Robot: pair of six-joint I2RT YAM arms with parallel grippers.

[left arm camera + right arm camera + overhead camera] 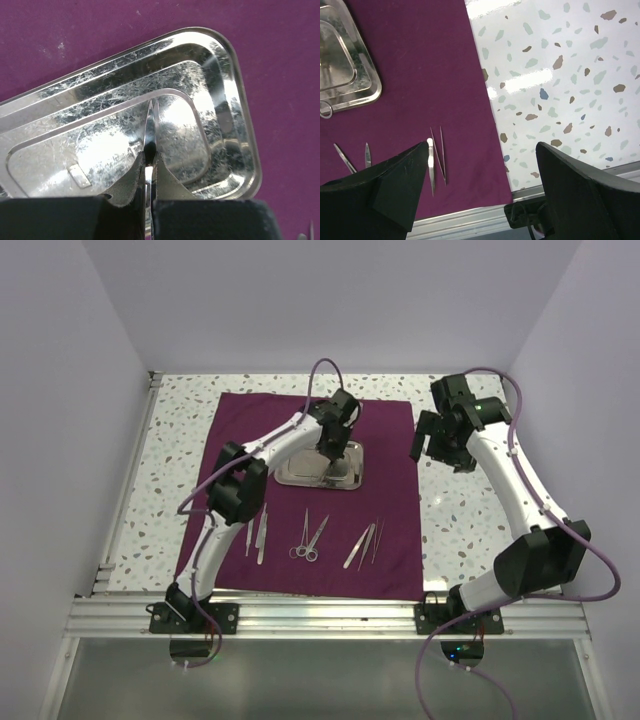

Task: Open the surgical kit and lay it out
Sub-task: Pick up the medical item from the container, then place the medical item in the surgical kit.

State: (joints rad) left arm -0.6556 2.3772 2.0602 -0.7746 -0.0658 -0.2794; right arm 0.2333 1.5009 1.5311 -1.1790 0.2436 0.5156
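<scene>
Left pincer clamped on silver instrument over scratched steel tray, maroon cloth beneath, right pincer gaping

Left arm: rises from its base, elbow bent high over the left side, forearm reaching forward and right, wrist turned down. Left gripper points steeply downward. In the left wrist view its black fingers are pressed nearly together, with only a sliver of gap, clamped on a thin steel instrument, likely scissors, though only the tips show.

Right arm: upper link leans right from its base, elbow out at the right, forearm angled back up and left, held off to the right side. Right gripper hangs in the air, jaws spread wide, nothing between them. In the right wrist view both fingers sit far apart.
</scene>
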